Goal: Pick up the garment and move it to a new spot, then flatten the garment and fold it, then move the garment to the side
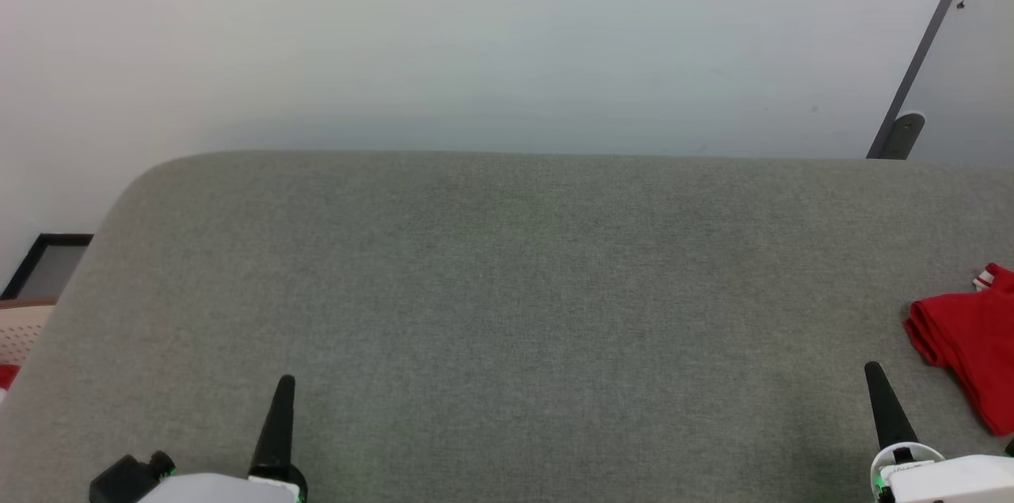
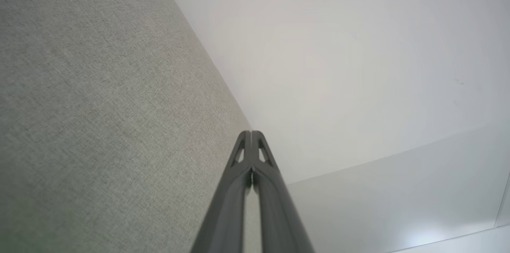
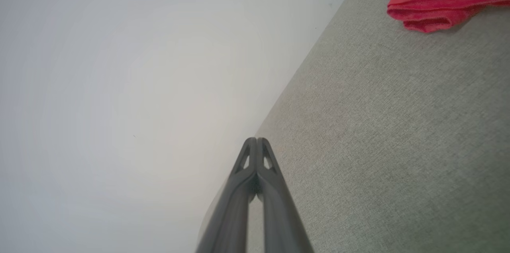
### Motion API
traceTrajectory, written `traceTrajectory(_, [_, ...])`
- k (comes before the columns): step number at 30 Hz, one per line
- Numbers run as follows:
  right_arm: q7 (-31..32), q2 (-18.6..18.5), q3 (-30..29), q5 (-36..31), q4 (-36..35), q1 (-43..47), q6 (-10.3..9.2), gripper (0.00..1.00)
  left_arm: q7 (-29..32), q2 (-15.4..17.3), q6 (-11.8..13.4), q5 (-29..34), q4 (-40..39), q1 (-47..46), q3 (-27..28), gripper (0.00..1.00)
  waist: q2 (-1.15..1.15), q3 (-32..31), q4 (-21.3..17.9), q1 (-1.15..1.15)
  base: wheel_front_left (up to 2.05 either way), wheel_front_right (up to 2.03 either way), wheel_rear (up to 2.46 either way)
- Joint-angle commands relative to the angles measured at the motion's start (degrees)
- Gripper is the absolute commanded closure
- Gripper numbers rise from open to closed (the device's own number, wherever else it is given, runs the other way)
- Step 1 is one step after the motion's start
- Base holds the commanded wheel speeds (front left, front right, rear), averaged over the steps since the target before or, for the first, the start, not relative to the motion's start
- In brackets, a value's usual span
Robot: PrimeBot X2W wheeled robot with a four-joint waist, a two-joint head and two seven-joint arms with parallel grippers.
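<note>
**While both hands rest shut, the garment lies at the far right edge**

As the head view has it, the left hand [image 1: 283, 392] and the right hand [image 1: 878, 384] sit at the lower corners over the grey fabric worktop [image 1: 507, 289]. Each has its two fingers pressed together with nothing between them.

The garment [image 1: 966, 337] lies on the worktop's right side, near the right hand but apart from it, and is partly cut off by the frame. It shows red layers doubled over, with a rounded fold edge facing the middle.

Judgement: it reads as folded and set aside, so the step in hand is likely the finish or a last check. If a further move is due, the right hand is the nearer one. It should open before reaching, take all the stacked layers together at the fold edge, and travel low so the fold does not spill.

Writing: none legible. A scrap of red-and-white striped trim [image 1: 985, 278] shows at the garment's top. Any lettering is hidden in the folds.
</note>
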Motion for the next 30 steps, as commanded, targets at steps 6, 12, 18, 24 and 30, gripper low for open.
traceTrajectory(6, [1.1, 0.3, -0.5, 4.1, -0.1, -1.9, -0.05, 1.0, 1.3, -0.1, -0.1, -4.2, 0.0, -2.1, 0.6, 1.0, 0.0, 0.3, -0.2, 0.0, 0.0, 0.0, 0.0])
traceTrajectory(12, [2.0, 0.5, -0.7, 7.0, 0.1, -2.5, -0.05, 1.0, 2.1, -0.3, -0.1, -7.2, 0.4, -2.8, 0.9, 1.0, 0.0, 0.6, -0.4, 0.0, 0.0, 0.0, 0.0])
traceTrajectory(18, [2.8, 0.7, -0.9, 10.0, 0.3, -3.1, -0.05, 1.0, 2.9, -0.5, -0.1, -10.0, 0.8, -3.6, 1.1, 1.0, 0.0, 0.9, -0.7, 0.0, 0.0, 0.0, 0.0])
traceTrajectory(24, [3.5, 0.8, -1.1, 12.5, 0.5, -3.6, -0.05, 1.0, 3.8, -0.6, -0.1, -12.7, 1.1, -4.3, 1.4, 1.0, 0.0, 1.2, -0.9, 0.0, 0.0, 0.0, 0.0])
traceTrajectory(30, [4.2, 1.0, -1.3, 15.0, 0.7, -4.0, -0.05, 1.0, 4.5, -0.8, -0.2, -15.2, 1.4, -4.8, 1.7, 1.0, 0.0, 1.5, -1.1, 0.0, 0.0, 0.0, 0.0])
